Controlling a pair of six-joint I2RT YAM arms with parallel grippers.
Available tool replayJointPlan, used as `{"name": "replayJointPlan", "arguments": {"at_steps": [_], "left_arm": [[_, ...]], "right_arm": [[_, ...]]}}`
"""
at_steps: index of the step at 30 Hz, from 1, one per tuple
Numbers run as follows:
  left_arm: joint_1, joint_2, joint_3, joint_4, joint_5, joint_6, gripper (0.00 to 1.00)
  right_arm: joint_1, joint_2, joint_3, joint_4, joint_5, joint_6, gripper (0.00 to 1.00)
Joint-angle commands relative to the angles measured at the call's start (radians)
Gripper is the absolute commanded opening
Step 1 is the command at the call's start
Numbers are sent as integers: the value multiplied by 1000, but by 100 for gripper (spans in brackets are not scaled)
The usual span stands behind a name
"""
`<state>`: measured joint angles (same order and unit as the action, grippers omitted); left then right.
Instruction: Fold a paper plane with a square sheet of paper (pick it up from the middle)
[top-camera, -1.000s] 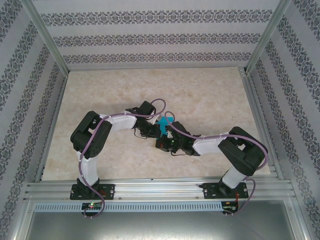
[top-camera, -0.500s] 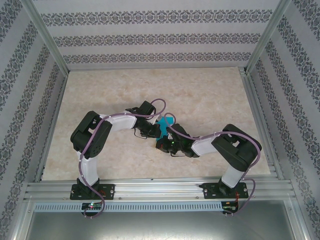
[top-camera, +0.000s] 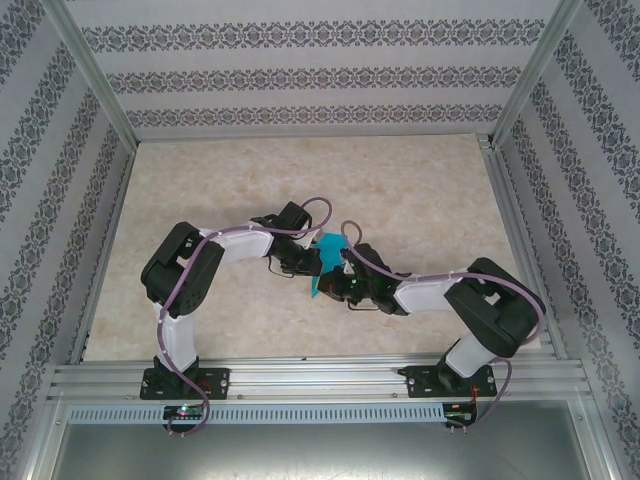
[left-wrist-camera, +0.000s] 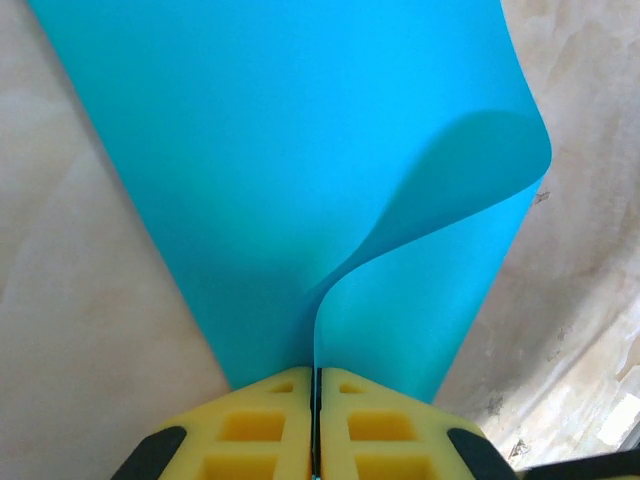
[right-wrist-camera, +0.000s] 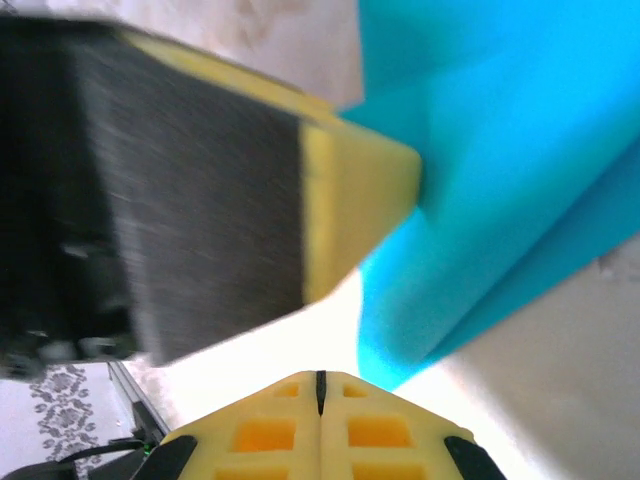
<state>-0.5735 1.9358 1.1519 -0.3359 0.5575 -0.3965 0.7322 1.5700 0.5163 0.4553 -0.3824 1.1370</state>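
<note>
The top external view is bright and even, lit from overhead, with faint soft shadows on the marbled table (top-camera: 420, 180), and sharp throughout. In the left wrist view the square sheet of paper (left-wrist-camera: 250, 150) is crisp, its curl casting a soft shadow on itself. The right wrist view is smeared: the left gripper (right-wrist-camera: 405, 185) is blurred, and white glare washes out the table below it

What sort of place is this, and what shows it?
Probably a robot test cell in a lab: a left arm and right arm bolted to an aluminium rail, a marble-look tabletop, and patterned wall panels in a metal frame.
</note>
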Motion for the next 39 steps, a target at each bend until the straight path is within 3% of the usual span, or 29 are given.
{"name": "replayJointPlan", "arguments": {"at_steps": [1,11,24,33,39], "left_arm": [[9,35,-14,-29,-31,25,10],[8,42,-4,-38,-28,31,10],[9,45,1,-48,-31,36,10],[8,42,3,-55,-33,38,10],[8,43,10,-54,-31,35,10]], "right_arm": [[-22,-12,11,-41,-8,-47,3],[-25,88,52,34,-47,-27,2],[-30,185,18,11,-11,-30,2],[-81,-8,23,-66,-6,-65,4],[-108,24,53,-56,-53,-74,3]]}}
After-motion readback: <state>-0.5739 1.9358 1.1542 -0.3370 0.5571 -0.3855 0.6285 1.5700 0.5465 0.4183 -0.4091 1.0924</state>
